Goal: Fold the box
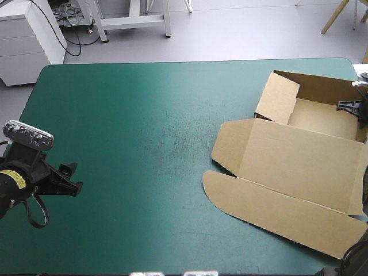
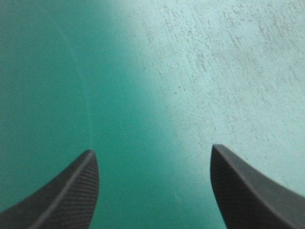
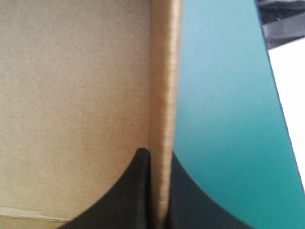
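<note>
The brown box (image 1: 299, 167) lies at the table's right side. Its far tray part has walls raised and its long lid lies flat toward the front. My right gripper (image 1: 357, 107) is at the tray's right wall near the table's right edge. In the right wrist view the gripper (image 3: 159, 164) is shut on the box, the wall's top edge (image 3: 164, 95) running straight ahead between its fingers. My left gripper (image 1: 72, 179) hovers over bare teal-green cover at the table's left front, far from the box. In its own view the left gripper (image 2: 153, 162) stands open with only cover between the fingers.
The table's right edge (image 3: 279, 109) runs close beside the gripped wall. Teal-green cover (image 1: 144, 132) stretches between my left gripper and the box. A white cabinet (image 1: 29, 34) stands beyond the table's far left corner.
</note>
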Robot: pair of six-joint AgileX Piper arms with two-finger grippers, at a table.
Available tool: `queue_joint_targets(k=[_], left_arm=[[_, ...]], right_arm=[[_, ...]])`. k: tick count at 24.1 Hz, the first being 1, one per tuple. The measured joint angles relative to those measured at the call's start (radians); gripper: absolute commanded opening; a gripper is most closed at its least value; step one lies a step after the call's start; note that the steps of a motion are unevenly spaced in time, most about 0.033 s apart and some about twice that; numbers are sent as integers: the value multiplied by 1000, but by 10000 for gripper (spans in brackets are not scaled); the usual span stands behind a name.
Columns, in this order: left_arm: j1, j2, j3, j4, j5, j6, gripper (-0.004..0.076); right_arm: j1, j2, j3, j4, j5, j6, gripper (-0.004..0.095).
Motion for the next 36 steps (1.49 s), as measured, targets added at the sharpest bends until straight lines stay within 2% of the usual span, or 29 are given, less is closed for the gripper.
queue_joint_targets(k=[9,14,15,17,20,21,22,23,30,36], left_arm=[[0,0,0,0,-1,2,472],[0,0,0,9,-1,2,472],[0,0,0,11,-1,2,472],[0,0,0,18,-1,2,472],[0,0,0,20,0,2,472],[0,0,0,21,0,2,472],[0,0,0,21,0,2,472],[0,0,0,22,0,3,472],[0,0,0,25,0,3,472],[0,0,0,48,-1,3,472]], right_arm=[[-168,-37,41,62,-34,-55,-15],[-170,-20,48,81,-42,-65,0],[-170,-17,52,79,-42,-66,37],[-170,-16,92,56,-51,-65,176],[-170,-16,128,54,-76,-69,523],[-170,-16,129,61,-85,-70,608],[-170,-16,129,66,-91,-72,682],[-170,-16,129,67,-96,-70,699],[-172,-92,72,79,-133,-32,665],[-169,-221,59,204,-141,-36,515]])
